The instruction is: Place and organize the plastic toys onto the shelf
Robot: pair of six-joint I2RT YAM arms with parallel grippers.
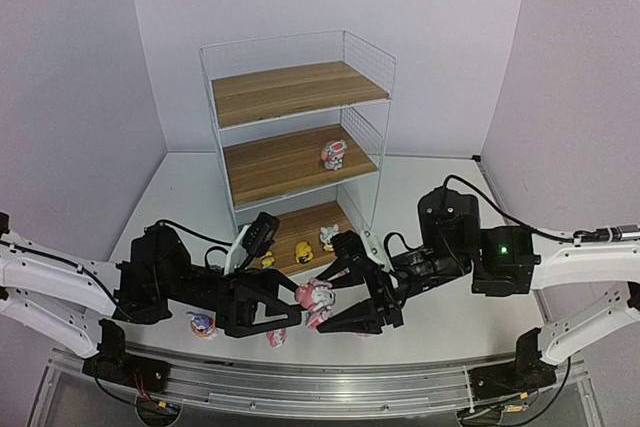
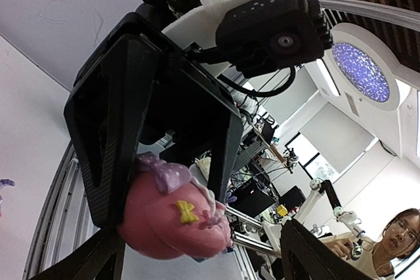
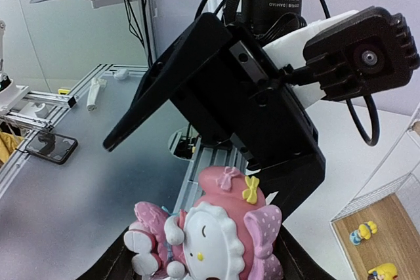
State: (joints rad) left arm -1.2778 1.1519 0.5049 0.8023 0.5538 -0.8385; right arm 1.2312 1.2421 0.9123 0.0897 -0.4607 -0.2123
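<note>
Top external view, near edge of bench (image 1: 180,197), at 6 o'clock from the shelf (image 1: 292,87): mid-air handover setup. Clamped in right pincer (image 1: 325,305): one pink-and-white hatted figure (image 1: 312,296), lifted off the bench. Seen from left pincer (image 1: 288,307): figure at 3 o'clock, right at the fingertips. Seen from right wrist: at 9 o'clock. Long axis roughly 11-to-5 from above, leaning; judged only, toy small here. Both arms equally near, only the right one gripping.

Left pincer: apart, wider than the toy. Left wrist view: own fingers (image 2: 92,263) low at either side, one just beside the pink body, the other well apart. Right pincer's black fingers pressed on both flanks of the figure. Right wrist view: face and bows toward camera, body seated between own fingers at 6 o'clock of frame.

Pose: left arm in from 9 o'clock, elbow folded low, forearm about level, pincer aimed at 3 o'clock. Right arm mirrored, in from 3 o'clock, aimed at 9 o'clock. Tips nose to nose.

Judged next: close left on the figure, then release right. Judged risk: left fingers straddling right fingers too, so possible contact there first.

Elsewhere: second hatted figure (image 1: 334,154) on middle board; small yellow toys (image 1: 304,252) on bottom board; bunnies (image 1: 201,323) on bench at 8 o'clock from the held figure.
</note>
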